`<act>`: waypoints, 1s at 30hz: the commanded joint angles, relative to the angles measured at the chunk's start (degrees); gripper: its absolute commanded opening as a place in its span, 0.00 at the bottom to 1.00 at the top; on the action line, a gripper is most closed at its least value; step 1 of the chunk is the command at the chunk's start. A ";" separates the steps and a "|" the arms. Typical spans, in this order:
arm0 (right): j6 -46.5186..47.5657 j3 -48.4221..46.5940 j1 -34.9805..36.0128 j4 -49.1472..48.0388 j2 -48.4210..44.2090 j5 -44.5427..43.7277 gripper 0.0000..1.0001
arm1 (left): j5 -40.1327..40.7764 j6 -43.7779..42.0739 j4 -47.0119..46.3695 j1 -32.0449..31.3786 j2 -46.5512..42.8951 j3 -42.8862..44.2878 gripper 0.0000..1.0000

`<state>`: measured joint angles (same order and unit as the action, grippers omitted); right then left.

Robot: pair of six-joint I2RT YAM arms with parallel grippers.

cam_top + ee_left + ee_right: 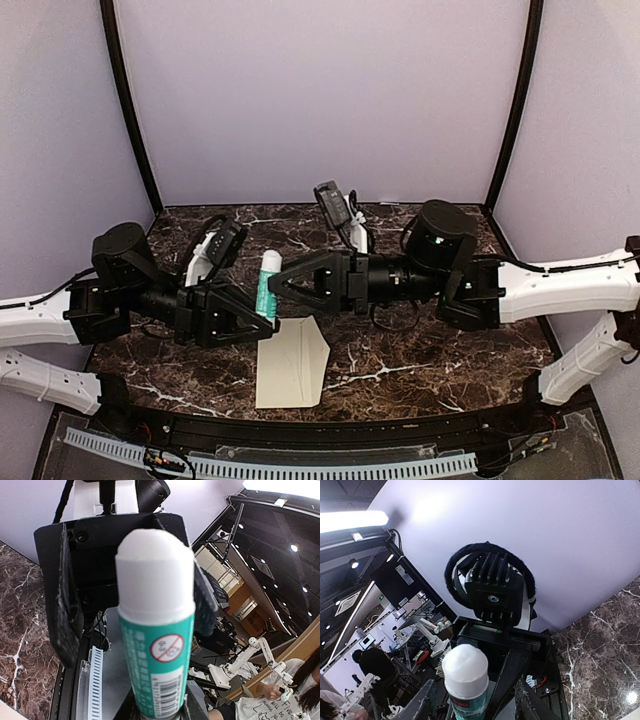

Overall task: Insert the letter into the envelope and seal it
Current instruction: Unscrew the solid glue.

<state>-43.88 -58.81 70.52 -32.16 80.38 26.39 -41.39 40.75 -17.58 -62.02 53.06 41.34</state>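
Left gripper (pixel 262 322) is clamped on the upright glue stick (pixel 268 280), right gripper (pixel 285 284) has its jaws loose either side of the tip, and the envelope (pixel 290 362) lies just under them by the table's (pixel 420 350) front edge, long axis front-to-back, flap pointing right, left arm closer.

Under the left gripper (pixel 268 320) and the right gripper (pixel 275 283) you have a dark marble-patterned tabletop (pixel 420 350) with white veins. Beyond and to either side of them stand plain pale lilac walls (pixel 320 90), met by black corner posts (pixel 130 110). Past the left gripper's tip the room opens into a hall (seen from its wrist): small round ceiling spotlights (pixel 294 547) with brown boxy furniture (pixel 239 596) below. Up and left of the right gripper's tip, a long strip light (pixel 350 520) glows brightly.
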 commanded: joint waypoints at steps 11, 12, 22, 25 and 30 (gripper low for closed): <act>-1.56 -2.64 1.48 -8.73 3.04 6.08 0.19 | -0.88 0.76 -4.72 -0.01 0.84 -0.03 0.00; -1.47 -2.44 1.50 -8.52 2.88 5.81 0.14 | 0.15 0.61 -4.25 -0.02 0.54 -0.21 0.00; 0.65 -3.11 1.57 9.15 1.08 -10.11 0.00 | 22.56 -6.56 14.38 0.05 -2.02 2.87 0.00; -0.29 -6.55 1.84 17.35 3.35 -16.82 0.00 | 28.13 -8.10 19.44 0.02 0.47 5.15 0.00; -4.58 -13.02 3.02 28.38 9.38 -28.55 0.00 | 34.55 -10.31 24.61 0.03 5.08 8.83 0.00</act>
<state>-43.81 -66.28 71.50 -14.87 85.10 8.14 -17.10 34.63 1.52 -62.37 54.89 46.41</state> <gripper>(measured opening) 0.189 0.223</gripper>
